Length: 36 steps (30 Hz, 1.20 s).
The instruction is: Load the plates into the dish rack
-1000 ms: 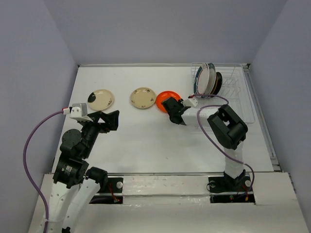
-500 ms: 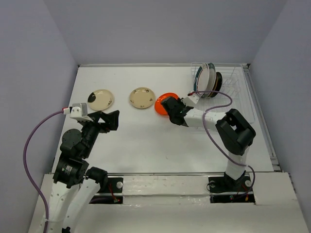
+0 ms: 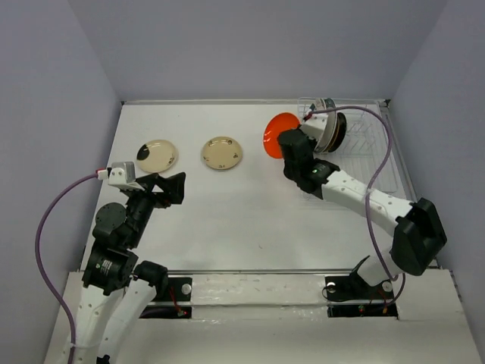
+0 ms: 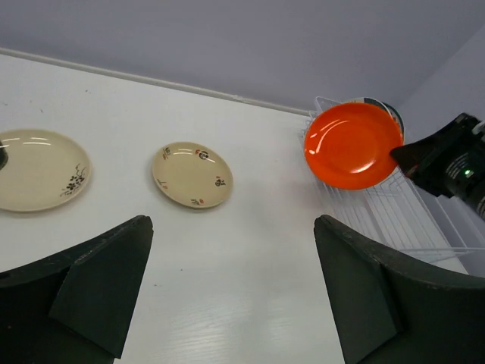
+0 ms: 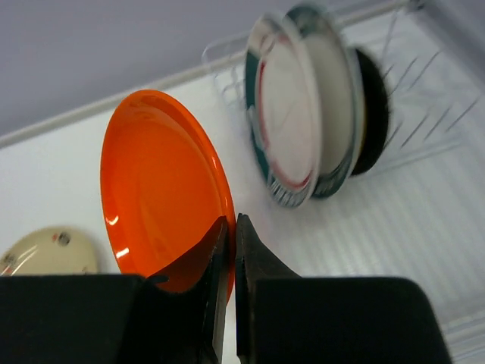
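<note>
- Taking the table point(image 3: 227, 227) from above as the dial, the left gripper point(image 3: 176, 187) hangs at 8 o'clock, nearest the arm bases. Its jaws are spread wide with nothing between them, and the left wrist view shows only bare tabletop in the gap.
- Further out, at 1 o'clock, the right gripper point(image 5: 229, 225) is pinched tight on the lower rim of the orange-red plate point(image 5: 163, 182), with 1 finger on each face.
- That plate is lifted off the table and stands nearly on edge, its hollow face turned toward 9 o'clock.
- At about the same depth, a cream plate point(image 3: 157, 155) lies flat at 10 o'clock and a second cream plate point(image 3: 223, 152) lies flat at 11 o'clock. The 2 are well apart, and both carry small dark marks.
- The dish rack point(image 3: 375, 155) sits at 2 o'clock, in the far right corner of the table.
- At its left end, 2 white plates point(image 5: 288, 114) with teal rims stand upright, side by side.
- Behind them, toward 3 o'clock, is a dark disc point(image 5: 373, 114), probably a 3rd plate, though its colour cannot be read.
- The orange-red plate is just beside the rack's left end, at 9 o'clock of the nearest white plate, with a gap between them.
</note>
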Each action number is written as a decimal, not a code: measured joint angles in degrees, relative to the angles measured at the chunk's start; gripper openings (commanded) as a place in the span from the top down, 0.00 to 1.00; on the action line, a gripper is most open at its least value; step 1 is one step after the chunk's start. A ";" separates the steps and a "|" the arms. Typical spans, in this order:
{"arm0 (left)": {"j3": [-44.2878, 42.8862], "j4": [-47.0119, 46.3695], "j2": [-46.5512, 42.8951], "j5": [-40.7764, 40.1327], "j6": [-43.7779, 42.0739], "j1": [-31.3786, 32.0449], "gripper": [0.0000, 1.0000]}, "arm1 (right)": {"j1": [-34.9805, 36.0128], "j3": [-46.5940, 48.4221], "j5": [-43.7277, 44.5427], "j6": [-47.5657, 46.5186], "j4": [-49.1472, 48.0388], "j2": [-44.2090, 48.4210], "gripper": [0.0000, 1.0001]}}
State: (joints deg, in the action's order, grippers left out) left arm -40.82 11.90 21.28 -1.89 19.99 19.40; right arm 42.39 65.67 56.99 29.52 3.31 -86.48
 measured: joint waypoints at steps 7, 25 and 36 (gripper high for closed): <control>0.00 -0.09 -1.22 0.24 -0.02 0.02 0.01 | -18.18 12.35 0.28 -28.79 -5.31 3.82 0.93; 0.00 -0.07 -2.82 0.13 -0.26 2.05 0.01 | -35.95 15.67 -10.05 -53.51 -12.33 -9.22 0.93; 0.00 -0.07 -2.82 0.11 -0.42 2.32 0.01 | -35.95 11.37 -15.34 -53.72 -12.74 -12.41 0.93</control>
State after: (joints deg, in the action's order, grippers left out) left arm -40.82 11.84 18.46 -1.78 19.57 21.71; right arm 6.44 77.03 41.65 -24.21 -9.43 -98.89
